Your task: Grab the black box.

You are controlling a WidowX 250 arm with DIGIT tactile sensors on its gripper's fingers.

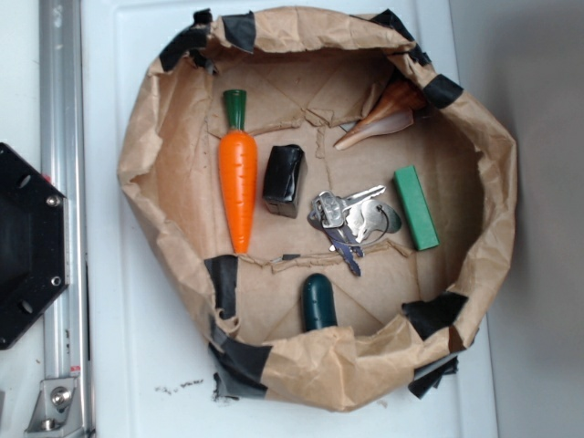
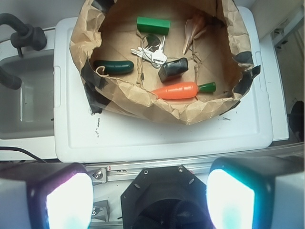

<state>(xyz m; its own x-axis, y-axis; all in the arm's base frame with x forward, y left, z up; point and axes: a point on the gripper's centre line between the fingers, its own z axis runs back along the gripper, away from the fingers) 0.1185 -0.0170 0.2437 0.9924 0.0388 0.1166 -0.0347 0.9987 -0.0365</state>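
A: Where does the gripper (image 2: 150, 188) stand?

B: In the wrist view its two fingers (image 2: 66, 198) sit wide apart at the bottom edge, released and holding nothing. It hangs over the arm's own base, well short of the paper-lined basket (image 1: 155, 100). The exterior view does not show it at all.

A: And the black box (image 1: 284, 179)?

B: It lies on the basket floor toward the left side in the exterior view, just beside the orange carrot (image 1: 238, 187), with the bunch of keys (image 1: 351, 219) near its other side. A green block (image 1: 416, 207) lies toward the right wall, a dark green capsule (image 1: 318, 302) near the bottom wall, and a brown shoehorn-like piece (image 1: 383, 117) in the top right corner.

A: How should the reach go?

B: Probably over the crumpled rim, then straight down, jaws across the box's narrow width. The carrot side looks tight, so one finger needs to slip into that gap cleanly. The glossy faces may slide; a centred, low grip seems wise.
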